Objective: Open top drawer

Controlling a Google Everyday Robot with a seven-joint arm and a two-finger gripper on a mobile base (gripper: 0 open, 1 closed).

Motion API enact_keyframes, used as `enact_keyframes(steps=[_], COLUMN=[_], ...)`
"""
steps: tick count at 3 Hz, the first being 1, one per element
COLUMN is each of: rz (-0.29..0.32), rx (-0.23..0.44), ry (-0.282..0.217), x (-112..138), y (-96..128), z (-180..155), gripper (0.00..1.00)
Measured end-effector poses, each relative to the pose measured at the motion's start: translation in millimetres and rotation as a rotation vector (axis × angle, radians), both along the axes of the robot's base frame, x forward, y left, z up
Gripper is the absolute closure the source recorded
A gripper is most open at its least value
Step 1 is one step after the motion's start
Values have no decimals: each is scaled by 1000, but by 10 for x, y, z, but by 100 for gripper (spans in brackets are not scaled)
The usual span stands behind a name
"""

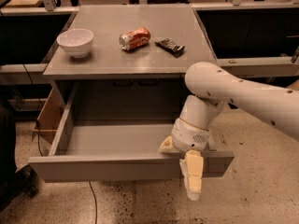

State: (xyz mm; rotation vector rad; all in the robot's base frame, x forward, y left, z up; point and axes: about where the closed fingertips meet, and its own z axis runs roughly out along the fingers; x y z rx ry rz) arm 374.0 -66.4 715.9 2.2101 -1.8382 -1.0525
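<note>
Straddling the front panel of the top drawer, our gripper was open over its lip, one finger inside, one outside, since the front offered no handle; the drawer stood pulled well out beneath the table

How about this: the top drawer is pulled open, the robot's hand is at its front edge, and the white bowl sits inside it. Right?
Not quite: the camera view shows the white bowl on the tabletop, not inside. The top drawer is open, with the hand at its front edge.
</note>
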Motion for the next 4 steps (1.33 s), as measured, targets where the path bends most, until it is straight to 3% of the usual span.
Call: enact_keyframes(steps=[1,3,4], rz=[-177,-411,-548], rx=[-69,-121,-110], ry=[-235,-701,-859], x=[357,1249,1693], y=[-411,-1164,-1565], z=[151,544,830], gripper=[0,0,0])
